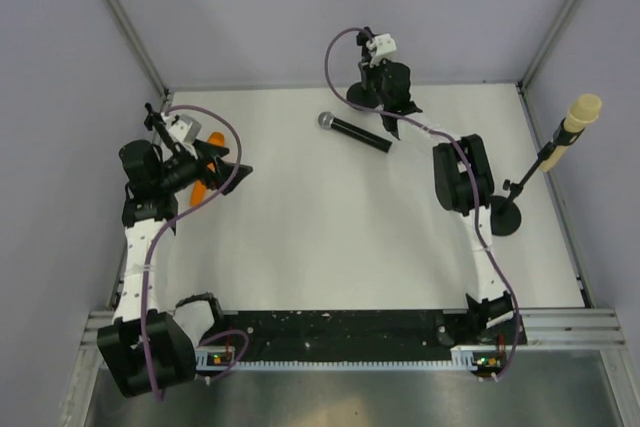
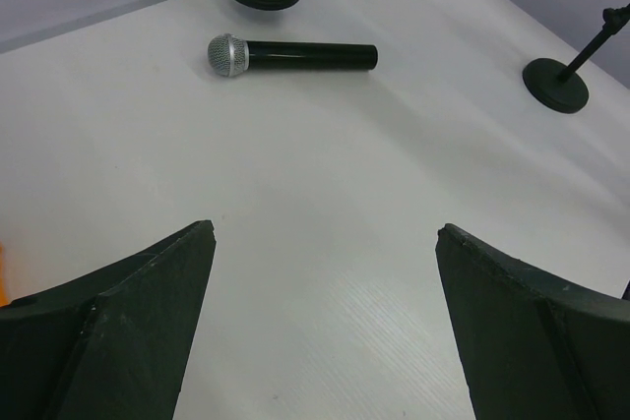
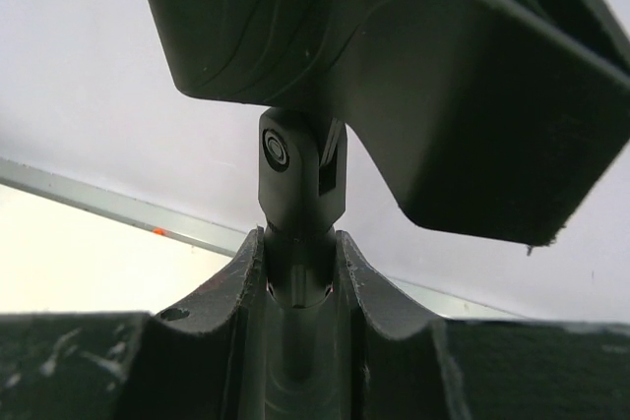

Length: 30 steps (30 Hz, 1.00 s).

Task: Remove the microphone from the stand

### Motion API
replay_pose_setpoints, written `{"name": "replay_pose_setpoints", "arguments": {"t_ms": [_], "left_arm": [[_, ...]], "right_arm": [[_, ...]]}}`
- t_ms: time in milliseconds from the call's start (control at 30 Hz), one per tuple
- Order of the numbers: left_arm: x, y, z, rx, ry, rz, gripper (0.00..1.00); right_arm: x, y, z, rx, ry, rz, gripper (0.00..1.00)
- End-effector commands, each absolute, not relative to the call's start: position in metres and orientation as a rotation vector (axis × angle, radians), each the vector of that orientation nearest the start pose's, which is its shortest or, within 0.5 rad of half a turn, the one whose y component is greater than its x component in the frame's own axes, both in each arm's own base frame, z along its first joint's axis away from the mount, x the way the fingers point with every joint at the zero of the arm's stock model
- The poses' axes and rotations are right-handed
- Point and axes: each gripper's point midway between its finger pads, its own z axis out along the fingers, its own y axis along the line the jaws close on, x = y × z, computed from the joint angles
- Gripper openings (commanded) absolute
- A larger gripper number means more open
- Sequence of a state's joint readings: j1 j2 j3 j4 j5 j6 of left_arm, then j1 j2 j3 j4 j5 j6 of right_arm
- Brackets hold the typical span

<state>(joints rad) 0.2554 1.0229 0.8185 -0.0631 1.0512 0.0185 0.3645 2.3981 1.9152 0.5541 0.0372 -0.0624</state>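
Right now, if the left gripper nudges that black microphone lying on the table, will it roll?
Probably. The microphone lies on its side with a round barrel, so a sideways push likely rolls it, curving because the silver head is wider. It looks rigid, and its glossy handle may slip in a grip.

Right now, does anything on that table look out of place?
The black microphone lies flat on the table, beside an empty stand whose post the right pincer clasps. A second stand holds its tan microphone.
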Motion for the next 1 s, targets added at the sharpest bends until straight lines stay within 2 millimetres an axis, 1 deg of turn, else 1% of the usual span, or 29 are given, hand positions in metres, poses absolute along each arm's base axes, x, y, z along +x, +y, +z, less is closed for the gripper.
{"name": "replay_pose_setpoints", "arguments": {"t_ms": [0,133,200,333,400,567,600,667,733,767,800,967], "left_arm": [[0.306,-0.077,0.277,0.536,1.624,-0.769,0.99],[0.305,-0.077,0.278,0.532,1.617,-0.776,0.99],[0.305,-0.076,0.278,0.527,1.616,-0.776,0.99],[0.305,-0.075,0.276,0.524,1.614,-0.776,0.99],[0.305,-0.074,0.276,0.521,1.614,-0.774,0.99],[0.305,-0.074,0.277,0.518,1.608,-0.778,0.99],[0.305,-0.074,0.276,0.517,1.608,-0.779,0.99],[0.305,-0.074,0.277,0.515,1.607,-0.781,0.99],[0.306,-0.073,0.277,0.512,1.605,-0.781,0.99],[0.305,-0.074,0.278,0.514,1.602,-0.783,0.99],[0.305,-0.074,0.279,0.513,1.600,-0.784,0.99],[0.303,-0.075,0.282,0.512,1.592,-0.791,0.99]], "right_arm": [[0.672,0.257,0.267,-0.227,1.307,0.257,0.00],[0.675,0.266,0.260,-0.224,1.315,0.267,0.00],[0.676,0.269,0.260,-0.222,1.314,0.267,0.00],[0.674,0.280,0.253,-0.235,1.318,0.274,0.00],[0.674,0.283,0.249,-0.239,1.324,0.278,0.00],[0.675,0.285,0.246,-0.243,1.331,0.277,0.00],[0.675,0.286,0.243,-0.251,1.337,0.279,0.07],[0.674,0.287,0.240,-0.267,1.351,0.281,0.28],[0.672,0.289,0.238,-0.291,1.367,0.290,0.55],[0.670,0.292,0.235,-0.305,1.377,0.299,0.63],[0.670,0.291,0.233,-0.309,1.385,0.299,0.68],[0.663,0.289,0.225,-0.336,1.425,0.293,0.84]]}}
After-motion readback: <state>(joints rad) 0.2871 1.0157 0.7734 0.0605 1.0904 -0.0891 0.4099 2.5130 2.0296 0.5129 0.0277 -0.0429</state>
